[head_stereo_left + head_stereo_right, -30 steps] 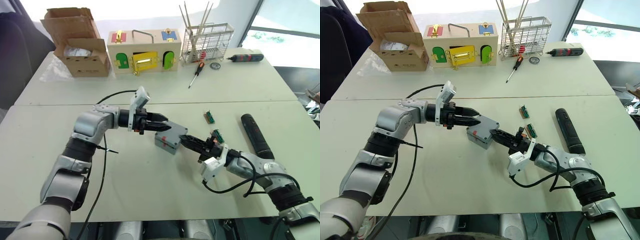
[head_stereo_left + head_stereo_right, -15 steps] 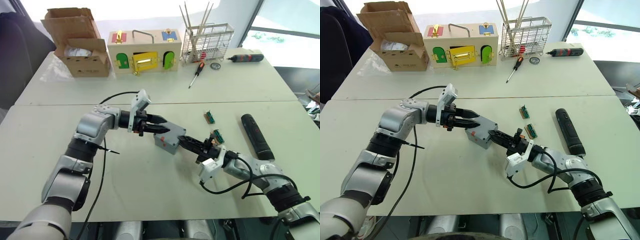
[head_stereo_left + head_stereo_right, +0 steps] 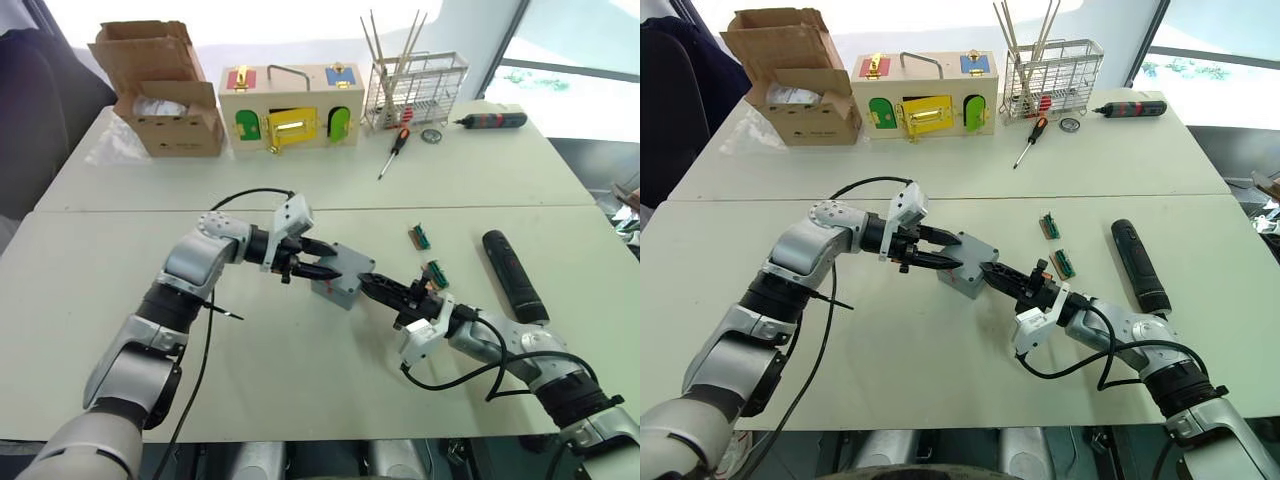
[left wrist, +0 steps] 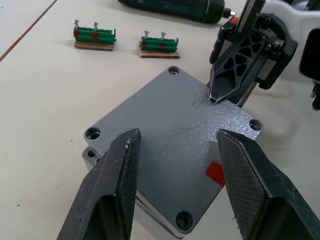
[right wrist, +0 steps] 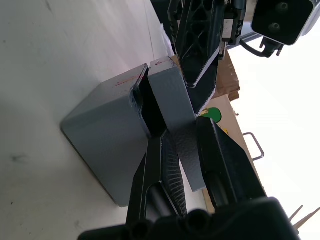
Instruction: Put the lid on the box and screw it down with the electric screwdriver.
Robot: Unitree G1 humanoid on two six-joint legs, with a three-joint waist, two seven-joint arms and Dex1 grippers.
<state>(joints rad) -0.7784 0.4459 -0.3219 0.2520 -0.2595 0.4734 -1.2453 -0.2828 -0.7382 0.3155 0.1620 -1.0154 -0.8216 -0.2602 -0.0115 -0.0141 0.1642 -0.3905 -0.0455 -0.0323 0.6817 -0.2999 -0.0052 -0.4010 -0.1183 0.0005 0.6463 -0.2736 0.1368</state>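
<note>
Lid-seating stage. The lid (image 4: 175, 145), a flat grey textured plate with four corner screw holes and a red mark, lies on the box (image 3: 335, 288) at mid-desk but sits slightly askew, one edge lifted off the box rim. The right gripper (image 3: 372, 286) has its jaws clamped on that lid edge; the left gripper (image 3: 322, 263) hovers over the lid from the opposite side, jaws apart. No screws appear in the corner holes. The electric screwdriver (image 3: 513, 275) lies untouched on the desk, well to the right of the box, past two small green terminal blocks (image 3: 427, 254). Remaining, by judgement: squaring the lid, then all screwing.
</note>
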